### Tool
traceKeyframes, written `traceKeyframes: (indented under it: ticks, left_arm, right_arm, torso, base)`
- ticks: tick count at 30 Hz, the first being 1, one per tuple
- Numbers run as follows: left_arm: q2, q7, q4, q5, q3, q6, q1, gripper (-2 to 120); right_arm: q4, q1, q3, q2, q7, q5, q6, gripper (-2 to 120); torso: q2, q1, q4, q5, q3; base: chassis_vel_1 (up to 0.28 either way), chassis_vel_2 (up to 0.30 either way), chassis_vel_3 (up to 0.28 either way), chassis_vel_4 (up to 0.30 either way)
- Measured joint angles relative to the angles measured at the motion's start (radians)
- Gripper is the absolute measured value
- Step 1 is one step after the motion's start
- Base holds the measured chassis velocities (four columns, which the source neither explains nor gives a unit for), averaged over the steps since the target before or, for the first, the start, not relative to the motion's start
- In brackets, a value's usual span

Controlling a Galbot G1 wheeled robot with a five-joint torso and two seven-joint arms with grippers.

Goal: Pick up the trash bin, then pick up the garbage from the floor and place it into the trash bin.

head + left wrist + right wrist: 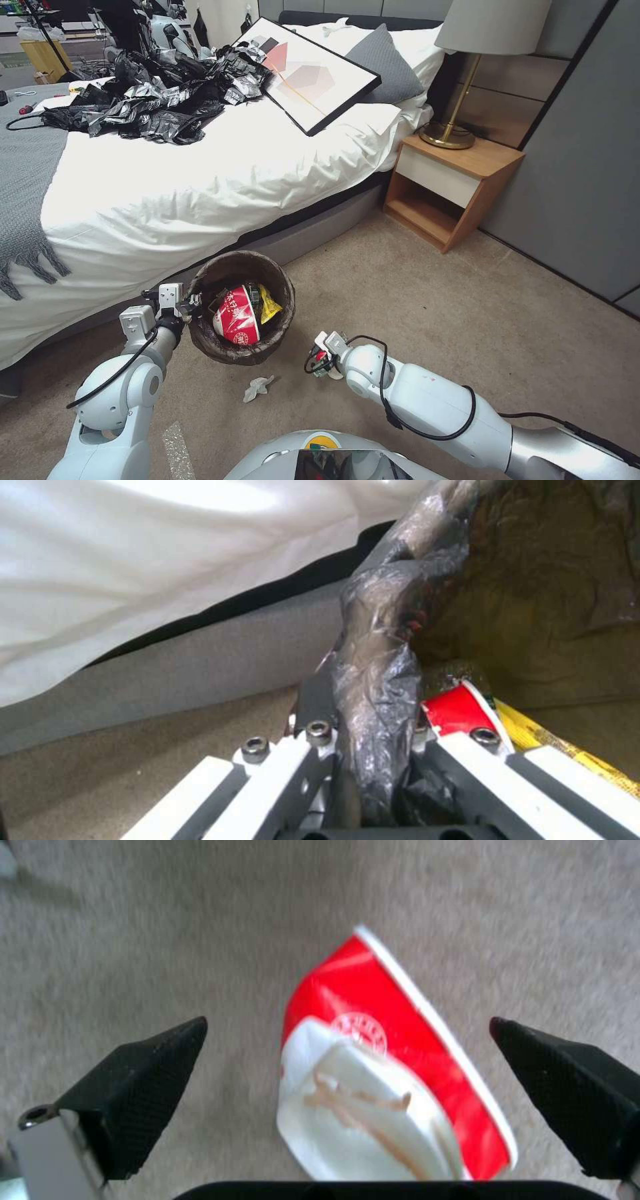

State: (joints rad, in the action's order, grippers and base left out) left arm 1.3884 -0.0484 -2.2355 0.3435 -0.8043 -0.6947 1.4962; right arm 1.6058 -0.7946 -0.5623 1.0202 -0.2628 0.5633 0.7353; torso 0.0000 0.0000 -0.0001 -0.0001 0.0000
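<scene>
My left gripper (190,303) is shut on the left rim of the trash bin (283,293), a round pail lined with a dark brown bag, held by the bed's side. In the left wrist view the gripper (380,730) pinches the bag-covered rim (380,670). Inside the bin lie a red-and-white bowl (237,319), a yellow wrapper (269,305) and a small bottle (253,293). My right gripper (327,357) hangs low over the carpet, open. Between its black fingers (153,1065) a crushed red-and-white paper bowl (373,1065) lies on the floor. A white tissue wad (257,389) lies in front of the bin.
The white bed (200,187) runs along the left, bearing a heap of black-silver plastic (160,100) and a framed picture (310,77). A wooden nightstand (453,190) with a lamp (467,73) stands at the back right by grey wall panels (580,167). Open carpet (433,300) lies to the right.
</scene>
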Motion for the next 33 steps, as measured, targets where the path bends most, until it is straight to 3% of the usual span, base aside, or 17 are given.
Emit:
traceKeyframes:
  ticks: [19, 22, 26, 29, 33]
  left_arm:
    - [-0.001, -0.003, 0.001, 0.000, -0.005, 0.005, 0.000, 0]
    - [0.001, -0.003, 0.001, 0.000, -0.005, 0.006, -0.001, 0]
    - [0.001, -0.004, 0.001, 0.000, -0.006, 0.006, -0.001, 0]
    - [-0.001, -0.005, 0.001, 0.000, -0.010, 0.006, -0.001, 0]
    - [-0.002, -0.006, 0.001, 0.000, -0.012, 0.007, 0.001, 0]
  right_arm:
    - [-0.015, -0.047, 0.015, -0.021, 0.027, -0.010, -0.006, 97]
    - [-0.026, -0.052, 0.022, -0.020, 0.044, -0.015, -0.018, 80]
    - [-0.035, -0.056, 0.026, -0.017, 0.048, -0.021, -0.032, 72]
    - [-0.048, -0.059, 0.032, -0.017, 0.056, -0.031, -0.040, 55]
    - [-0.049, -0.059, 0.035, -0.018, 0.061, -0.033, -0.043, 47]
  torso:
    - [0.000, 0.000, 0.0001, 0.0001, 0.000]
    - [0.000, 0.000, 0.0001, 0.0001, 0.000]
    - [0.000, 0.000, 0.0000, 0.0001, 0.000]
    - [0.000, 0.000, 0.0001, 0.0001, 0.000]
    - [0.000, 0.000, 0.0001, 0.0001, 0.000]
  base:
    - [0.000, 0.000, 0.000, 0.000]
    - [0.000, 0.000, 0.000, 0.000]
    - [0.000, 0.000, 0.000, 0.000]
    - [0.000, 0.000, 0.000, 0.000]
    - [0.000, 0.000, 0.000, 0.000]
